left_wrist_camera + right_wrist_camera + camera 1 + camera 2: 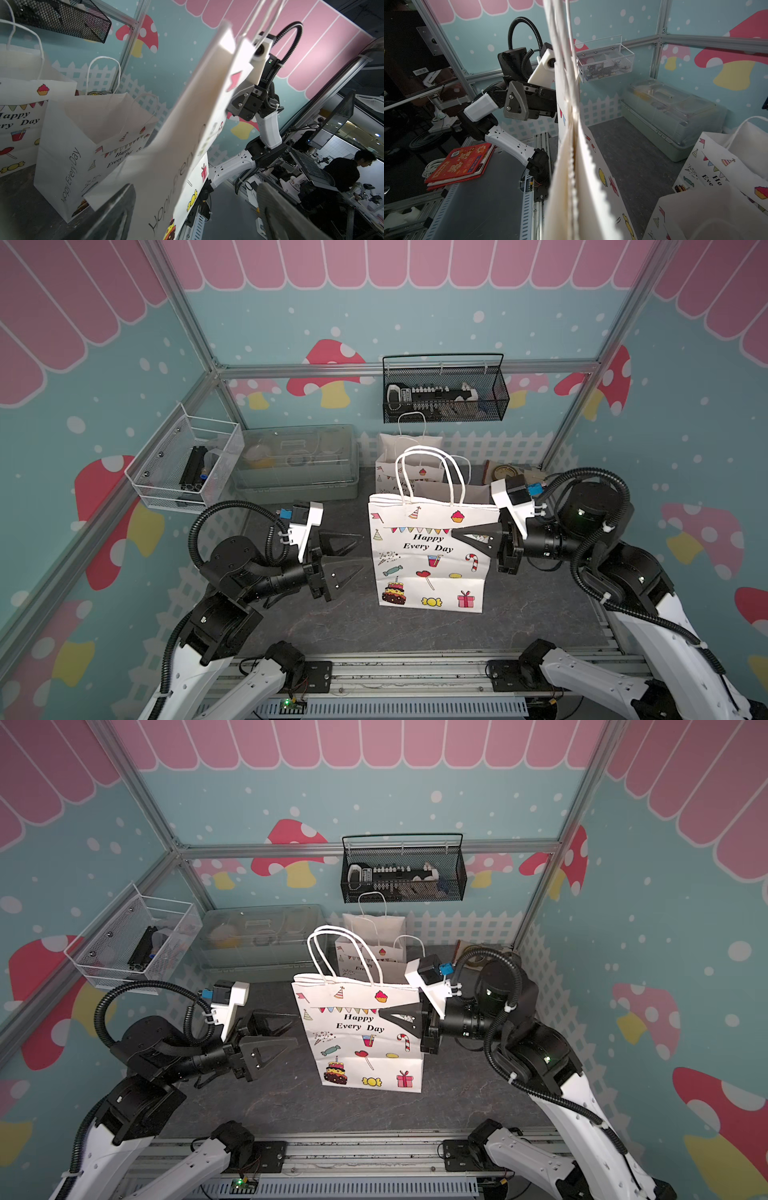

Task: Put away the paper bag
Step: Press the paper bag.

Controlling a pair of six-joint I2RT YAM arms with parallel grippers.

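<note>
**Both top views.** The paper bag [428, 568] [361, 1052] hangs upright and pressed flat above mid-counter [332, 626], its printed face to the front and its width running from arm to arm. The right gripper [461, 537] [390, 1017] is clamped on the bag's right edge, above mid-height. The left gripper [359, 549] [293, 1032] stands with its jaws apart, level with the bag's left edge and just beside it, not touching. Two other bags [409, 479] stand behind, near the back fence.

**Left wrist view.** The bag [166, 166] is seen edge-on, leaning across the frame, with the right gripper [243, 101] at its far edge.

**Right wrist view.** The bag's folded mouth [571, 166] fills the centre, and the left gripper [548, 101] is empty beyond it.

**Judgement.** The right arm alone carries the bag, and stowing it probably means moving it back toward the other bags.
</note>
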